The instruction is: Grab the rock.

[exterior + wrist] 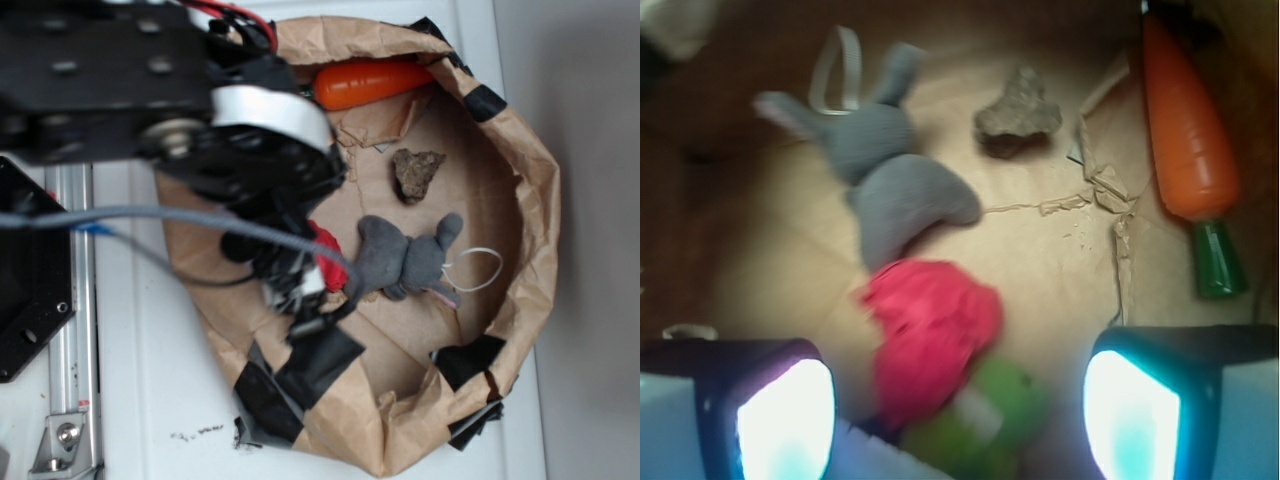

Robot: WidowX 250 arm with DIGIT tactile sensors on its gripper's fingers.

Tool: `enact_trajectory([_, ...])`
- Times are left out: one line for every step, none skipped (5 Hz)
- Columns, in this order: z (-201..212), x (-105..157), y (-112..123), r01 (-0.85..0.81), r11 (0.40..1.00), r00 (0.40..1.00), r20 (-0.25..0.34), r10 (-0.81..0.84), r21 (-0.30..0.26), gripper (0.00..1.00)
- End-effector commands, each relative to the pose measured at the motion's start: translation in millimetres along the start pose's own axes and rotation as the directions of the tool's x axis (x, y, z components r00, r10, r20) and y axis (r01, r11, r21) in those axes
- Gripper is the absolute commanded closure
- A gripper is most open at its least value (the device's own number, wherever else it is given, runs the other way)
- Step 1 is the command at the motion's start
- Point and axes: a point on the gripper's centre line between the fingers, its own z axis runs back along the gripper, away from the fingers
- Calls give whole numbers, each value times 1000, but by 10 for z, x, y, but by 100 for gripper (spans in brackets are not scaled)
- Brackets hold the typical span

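- Approach step is being judged as in hand: nothing is being held yet, and the rock [418,173] is lying untouched on the bag floor, upper middle of the exterior frame.
- Gripper [958,410] is being shown wide open in the wrist view, lit fingers at lower left and lower right; only the red wrinkled ball [932,325] and a green piece under it are sitting between them, not being clamped.
- Rock is being seen well apart from the tool in the wrist view, upper centre of the frame, just beside the grey plush mouse [885,180] and left of the toy carrot [1186,130].
- Next move is being judged to call for a shift forward past the red ball toward the upper centre, fingers being kept open, then a descent over the rock without the mouse being caught.
- Surface is being read as crumpled brown paper, a bag [535,230] opened flat with rolled-up walls patched with black tape [318,365]; a torn seam is running beside the rock.
- Bag is resting on a white tabletop [140,400]; a metal rail is showing at lower left of the exterior frame.
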Motion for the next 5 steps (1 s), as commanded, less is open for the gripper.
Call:
enact_trajectory([-164, 473, 226, -87, 996, 994, 61, 88, -13, 0])
enact_trajectory([-60, 660, 170, -79, 997, 993, 84, 81, -24, 0])
enact_trajectory([-178, 756, 163, -73, 997, 993, 96, 75, -22, 0])
enact_trajectory([-450, 751, 202, -45, 999, 997, 63, 45, -7, 0])
enact_trajectory([-657, 717, 183, -24, 999, 998, 50, 23, 32, 2])
